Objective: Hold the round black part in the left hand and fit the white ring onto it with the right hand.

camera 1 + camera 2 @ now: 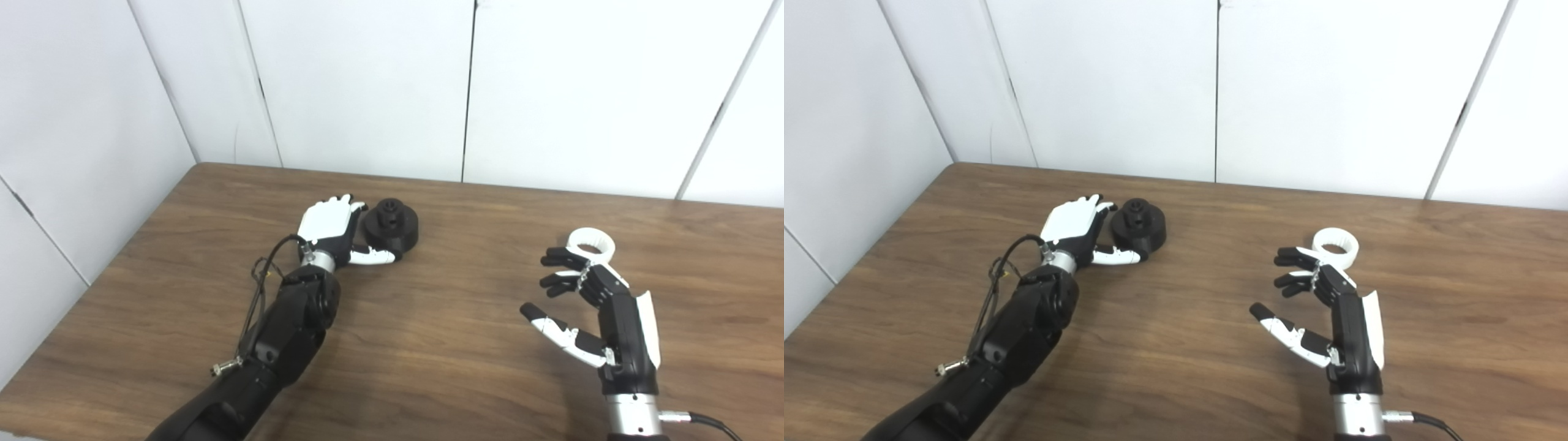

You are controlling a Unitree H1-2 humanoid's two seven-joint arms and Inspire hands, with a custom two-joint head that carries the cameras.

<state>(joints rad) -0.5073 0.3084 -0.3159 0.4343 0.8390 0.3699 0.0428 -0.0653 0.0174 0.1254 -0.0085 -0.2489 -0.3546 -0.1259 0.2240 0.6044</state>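
Observation:
The round black part (392, 225) lies on the wooden table (465, 343), left of centre, with a raised hub on top. My left hand (334, 233) is open right beside it on its left, fingers at its side and thumb reaching under its near edge; whether it touches the part is hard to tell. The white ring (590, 242) lies flat on the table at the right. My right hand (582, 306) is open and empty, fingers spread, just in front of the ring and partly covering its near edge.
White wall panels (367, 86) stand behind the table and along its left side. A loose black cable (260, 288) runs along my left forearm. The table's left edge (104, 269) is well away from my left arm.

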